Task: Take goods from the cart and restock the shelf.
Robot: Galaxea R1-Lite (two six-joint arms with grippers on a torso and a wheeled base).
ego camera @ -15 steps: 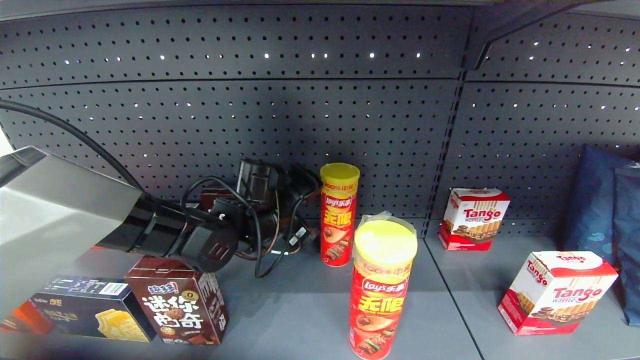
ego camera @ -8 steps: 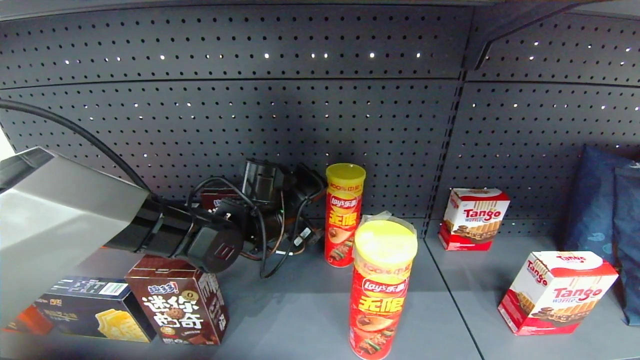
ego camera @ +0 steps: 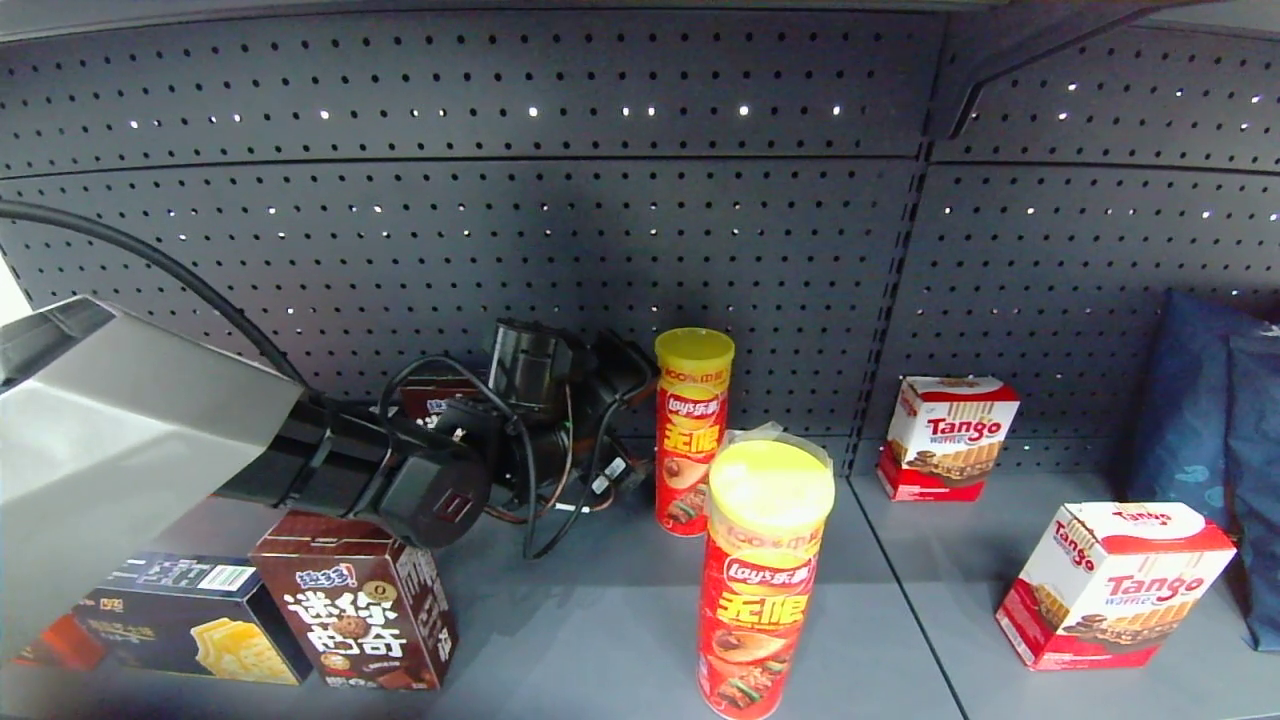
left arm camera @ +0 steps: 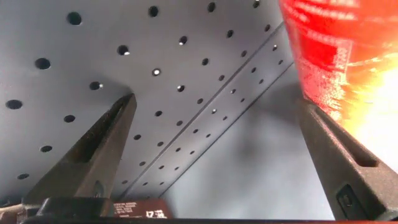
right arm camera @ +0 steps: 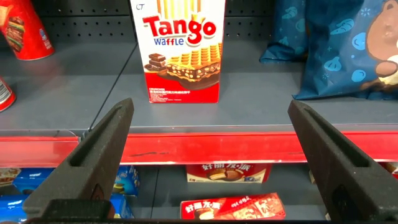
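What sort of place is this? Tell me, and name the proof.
Probably a shop aisle, perhaps a mock-up: a dark grey perforated metal back panel, a red cylindrical chip can with yellow lid standing on the shelf, and a red shelf-edge strip.

The head camera looked down across the shelf (ego camera: 600, 620). The left wrist camera sat close by the rear chips can (left arm camera: 336, 56), facing the pegboard (left arm camera: 155, 93). The right wrist camera faced the front wafer box (right arm camera: 185, 50) from farther out.
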